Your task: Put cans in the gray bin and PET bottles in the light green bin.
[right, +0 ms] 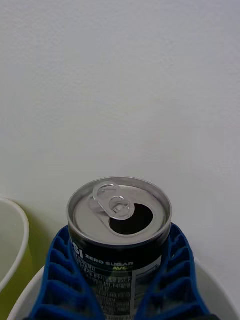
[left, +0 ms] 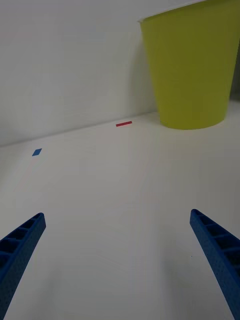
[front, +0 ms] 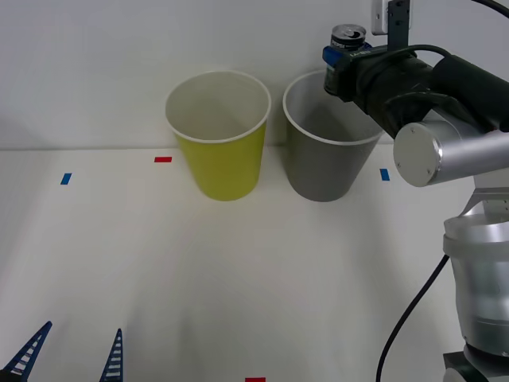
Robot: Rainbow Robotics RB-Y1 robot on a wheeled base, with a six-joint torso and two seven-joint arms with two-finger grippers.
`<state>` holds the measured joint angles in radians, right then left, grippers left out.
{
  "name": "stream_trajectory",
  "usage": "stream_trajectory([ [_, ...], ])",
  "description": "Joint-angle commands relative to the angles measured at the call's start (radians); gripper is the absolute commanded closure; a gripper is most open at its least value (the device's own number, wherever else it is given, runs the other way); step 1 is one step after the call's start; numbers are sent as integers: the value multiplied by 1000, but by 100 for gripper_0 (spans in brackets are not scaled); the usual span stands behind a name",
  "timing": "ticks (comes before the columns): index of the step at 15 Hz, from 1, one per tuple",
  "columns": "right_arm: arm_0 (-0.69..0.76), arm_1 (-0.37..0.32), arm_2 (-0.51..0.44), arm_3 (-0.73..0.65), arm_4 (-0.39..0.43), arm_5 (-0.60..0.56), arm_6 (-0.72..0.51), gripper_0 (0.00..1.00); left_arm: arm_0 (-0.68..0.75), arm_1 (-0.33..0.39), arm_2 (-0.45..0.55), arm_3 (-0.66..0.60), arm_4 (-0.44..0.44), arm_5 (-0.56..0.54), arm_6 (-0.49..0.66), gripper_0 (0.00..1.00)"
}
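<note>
Right pincer (front: pixel 343 60) gripping can (front: pixel 348 36) upright, hovering above gray bin (front: pixel 326 163). Left pincer (front: pixel 70 354) idling spread apart, low over bench (front: pixel 238 270) front, light green bin (front: pixel 219 159) beyond.

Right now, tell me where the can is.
In the front view the can is on the right, upright in the right pincer, held above the gray bin's far rim, right of the light green bin.

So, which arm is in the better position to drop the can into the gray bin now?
The right. Its gripper is shut on the can, held upright above the gray bin, near its far rim. The left gripper is open and low at the table's near edge, far from both bins.
</note>
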<state>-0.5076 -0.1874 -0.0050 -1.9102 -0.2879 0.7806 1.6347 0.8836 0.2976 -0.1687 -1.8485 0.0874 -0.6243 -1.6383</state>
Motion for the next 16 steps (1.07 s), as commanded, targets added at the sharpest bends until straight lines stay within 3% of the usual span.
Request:
stream_trajectory([
  [1,0,6,2,0,7,0,4,11,0,0,0,0,0,0,0,0],
  [2,1,8,0,0,9,-1,8,0,0,0,0,0,0,0,0,0],
  [7,29,51,5,-46,9,-20,47,0,0,0,0,0,0,0,0,0],
  [11,351,-15,94,-365,0,-86,37,0,0,0,0,0,0,0,0,0],
  [13,506,-60,129,-458,-8,-156,27,0,0,0,0,0,0,0,0,0],
  [16,676,-50,131,-541,-14,-172,36,0,0,0,0,0,0,0,0,0],
])
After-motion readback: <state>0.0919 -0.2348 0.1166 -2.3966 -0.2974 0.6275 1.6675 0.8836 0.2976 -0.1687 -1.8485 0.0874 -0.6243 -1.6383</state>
